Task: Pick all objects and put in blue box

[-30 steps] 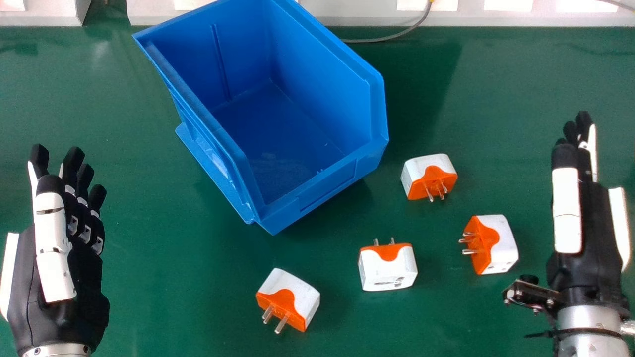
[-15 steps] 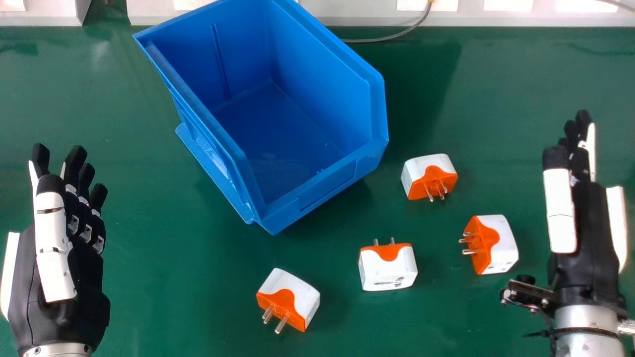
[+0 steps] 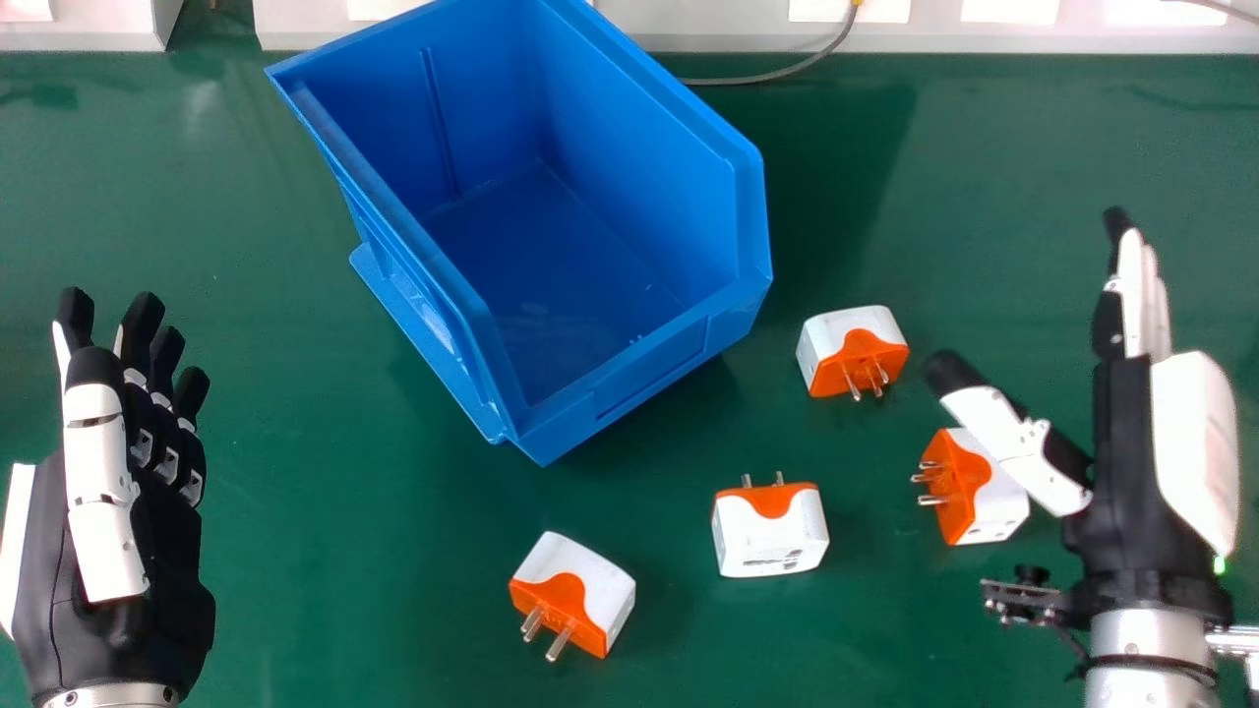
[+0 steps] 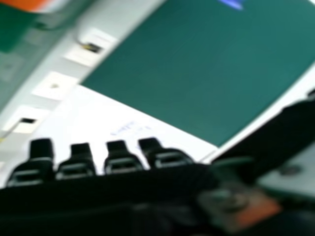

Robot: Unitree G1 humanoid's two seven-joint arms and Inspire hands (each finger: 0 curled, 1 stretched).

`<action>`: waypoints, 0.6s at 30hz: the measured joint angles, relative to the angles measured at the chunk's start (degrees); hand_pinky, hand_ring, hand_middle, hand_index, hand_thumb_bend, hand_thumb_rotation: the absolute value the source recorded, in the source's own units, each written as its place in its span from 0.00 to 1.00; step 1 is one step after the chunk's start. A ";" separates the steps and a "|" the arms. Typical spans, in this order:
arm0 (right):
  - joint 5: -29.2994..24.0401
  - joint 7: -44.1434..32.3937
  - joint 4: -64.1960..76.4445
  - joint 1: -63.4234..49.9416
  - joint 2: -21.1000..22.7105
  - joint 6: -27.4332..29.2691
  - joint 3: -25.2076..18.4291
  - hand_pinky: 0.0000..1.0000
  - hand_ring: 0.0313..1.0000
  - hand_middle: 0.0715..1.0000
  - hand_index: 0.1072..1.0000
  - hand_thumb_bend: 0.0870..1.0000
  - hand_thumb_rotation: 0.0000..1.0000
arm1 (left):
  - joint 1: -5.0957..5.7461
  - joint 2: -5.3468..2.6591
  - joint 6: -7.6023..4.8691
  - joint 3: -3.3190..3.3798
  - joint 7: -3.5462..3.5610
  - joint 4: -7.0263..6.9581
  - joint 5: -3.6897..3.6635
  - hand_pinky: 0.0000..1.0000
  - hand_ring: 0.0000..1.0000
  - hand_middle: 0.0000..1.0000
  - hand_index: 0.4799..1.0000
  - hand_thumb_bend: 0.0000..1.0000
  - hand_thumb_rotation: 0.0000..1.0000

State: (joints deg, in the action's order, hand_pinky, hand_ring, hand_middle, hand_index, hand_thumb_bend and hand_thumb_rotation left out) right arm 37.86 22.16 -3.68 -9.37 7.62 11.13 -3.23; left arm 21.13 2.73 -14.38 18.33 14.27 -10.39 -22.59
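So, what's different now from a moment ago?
The right hand has turned, and its thumb has swung out to the left, in front of part of the rightmost adapter. Nothing was grasped or released. The left hand, blue box and all four adapters look unmoved.

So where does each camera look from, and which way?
Head view: on the robot's head, facing forward and down at the green table, blue box and four plug adapters; left hand at left, right hand at right.
Right hand view: at the right hand, looking past its fingers over a green surface; its thumb shows.
Both share the right hand and, seemingly, the table.
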 measured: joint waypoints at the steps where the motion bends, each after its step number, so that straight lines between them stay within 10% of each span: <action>1: 1.02 0.02 0.29 -0.24 0.22 -1.22 0.28 0.86 0.96 0.99 0.96 0.64 0.82 | 0.00 0.01 0.00 0.00 0.06 0.00 0.01 1.00 1.00 0.99 0.98 0.34 1.00; 18: 5.34 0.02 3.09 -0.70 3.91 -11.15 4.19 0.79 0.90 0.93 0.92 0.72 0.81 | 0.85 0.02 0.10 0.02 0.43 -0.55 0.01 1.00 1.00 0.99 0.98 0.37 0.98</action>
State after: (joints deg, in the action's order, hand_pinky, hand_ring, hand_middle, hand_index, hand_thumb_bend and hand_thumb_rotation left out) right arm 43.21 22.18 -0.59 -10.07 11.53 -0.03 0.96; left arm 21.98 2.75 -14.28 18.35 14.69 -10.94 -22.57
